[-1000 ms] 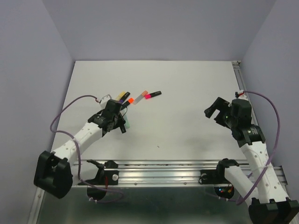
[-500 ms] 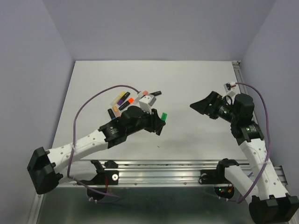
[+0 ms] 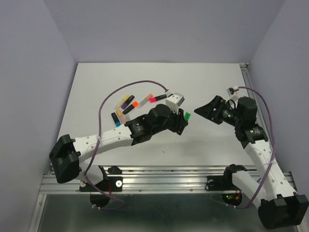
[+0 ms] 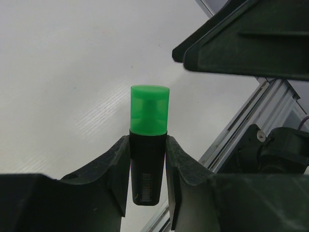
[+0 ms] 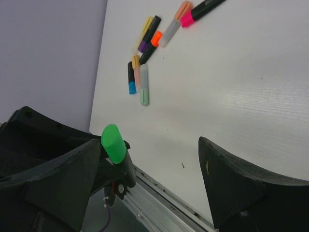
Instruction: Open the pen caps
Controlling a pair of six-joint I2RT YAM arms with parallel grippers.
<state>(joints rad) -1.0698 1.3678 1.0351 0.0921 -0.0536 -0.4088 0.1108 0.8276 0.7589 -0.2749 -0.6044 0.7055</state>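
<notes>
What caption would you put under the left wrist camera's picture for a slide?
Left gripper clamps a black pen, green cap still on, above the white table.

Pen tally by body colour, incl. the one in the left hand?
Black-bodied pens: 5, one held in the left hand
Pale-bodied pens: 4
Total: 9
</notes>
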